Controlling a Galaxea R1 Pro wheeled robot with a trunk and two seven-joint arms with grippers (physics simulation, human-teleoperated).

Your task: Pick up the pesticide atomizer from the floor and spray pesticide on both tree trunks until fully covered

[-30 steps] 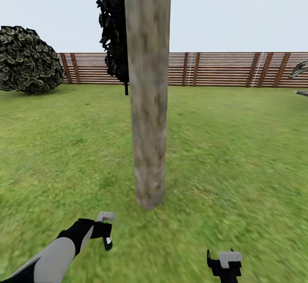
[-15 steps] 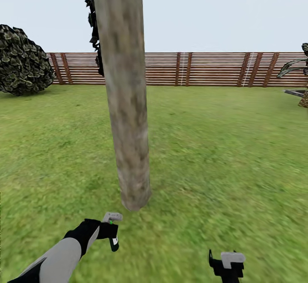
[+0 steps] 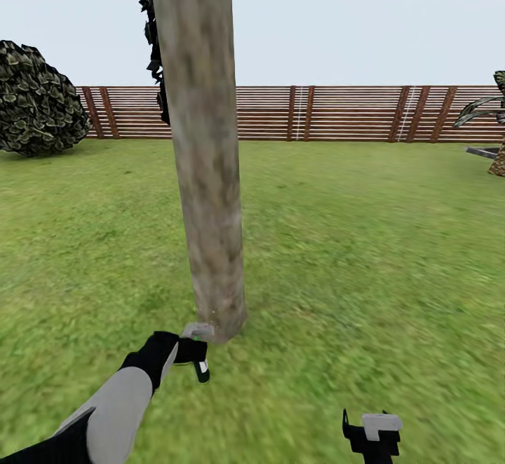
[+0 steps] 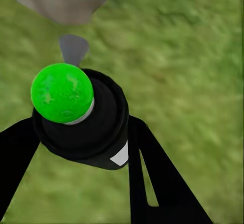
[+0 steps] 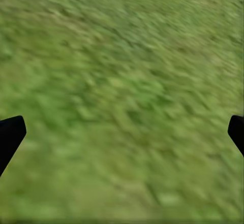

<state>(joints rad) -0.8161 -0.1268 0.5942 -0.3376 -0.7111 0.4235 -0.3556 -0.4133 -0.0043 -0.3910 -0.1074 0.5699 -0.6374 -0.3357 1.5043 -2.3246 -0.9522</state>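
Head view: one thick mottled tree trunk (image 3: 207, 169), upright on the grass (image 3: 365, 254). One left gripper (image 3: 188, 352), clenched around one pesticide atomizer (image 3: 197, 335); the atomizer's light grey nozzle head sits just in front of the gripper, right at the trunk's base. One right gripper (image 3: 373, 430), well apart to the right of the left one, low over the lawn.

Left wrist view: two black fingers (image 4: 152, 178) grip the atomizer's dark body (image 4: 86, 125); one green cap on top; trunk base just beyond.

Right wrist view: two fingertips (image 5: 10, 135) spread wide, nothing between them, over grass.

Beyond the grippers: one slatted wooden fence (image 3: 330, 113), one round shrub (image 3: 35, 99), one dark conifer (image 3: 158, 50) behind the trunk.
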